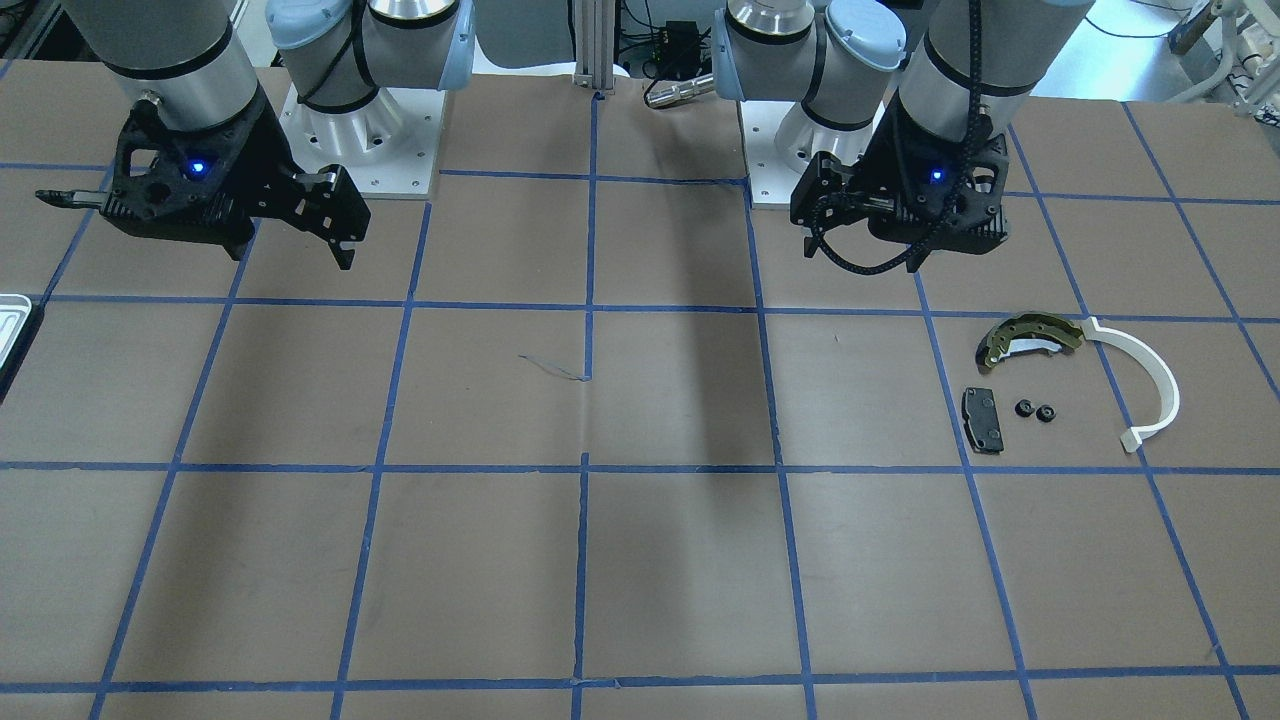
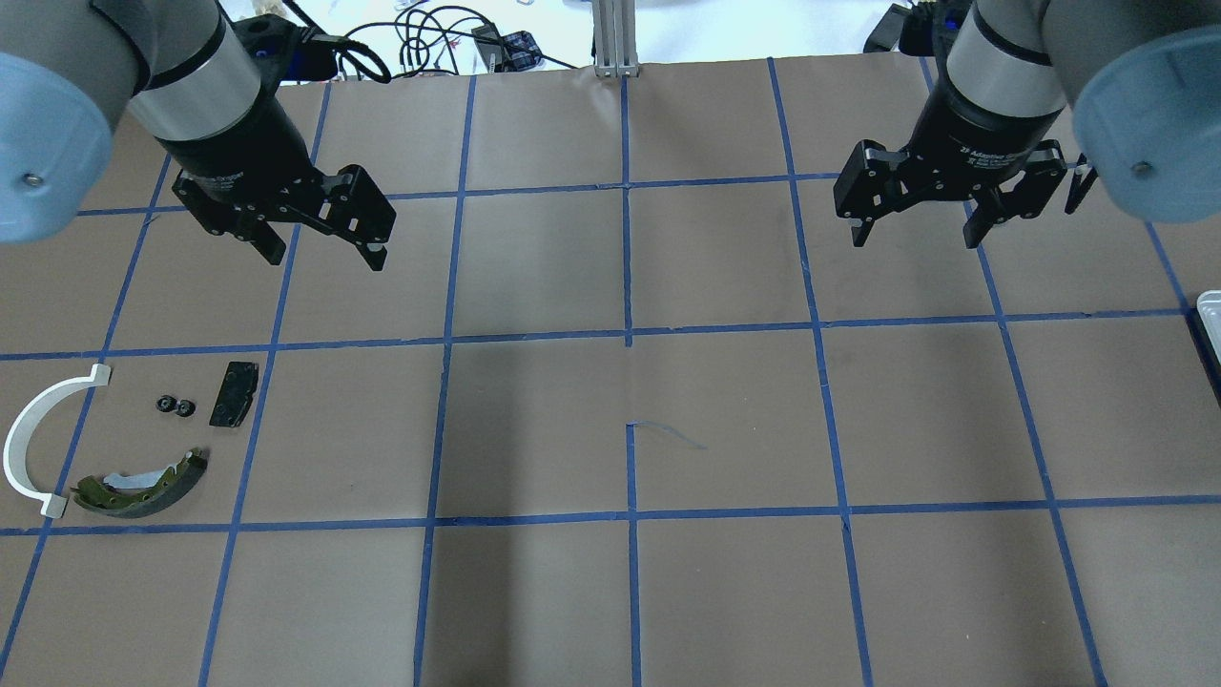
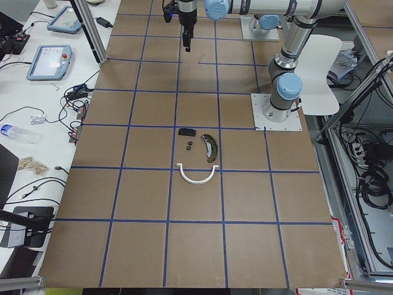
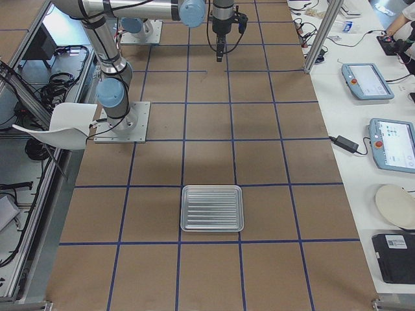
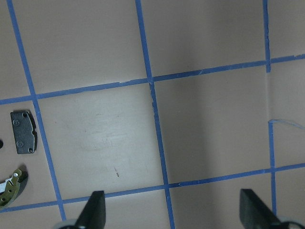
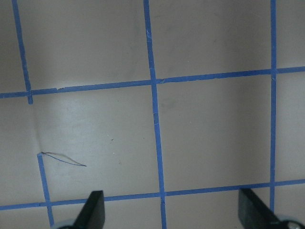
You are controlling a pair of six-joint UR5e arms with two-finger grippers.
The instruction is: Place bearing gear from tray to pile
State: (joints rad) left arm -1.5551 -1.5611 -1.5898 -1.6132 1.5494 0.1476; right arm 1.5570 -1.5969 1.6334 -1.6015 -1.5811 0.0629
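Observation:
The tray, silver and ridged, lies empty on the table; only its edge shows in the overhead view. The pile lies at the table's left: an olive-gold brake shoe, a white arc, a black pad and two small black bearing gears between them. My left gripper hangs open and empty above the table, beyond the pile. My right gripper is open and empty, well away from the tray.
The brown tabletop is marked in squares with blue tape. The arm bases stand at the table's back edge. Cables lie beyond the far edge.

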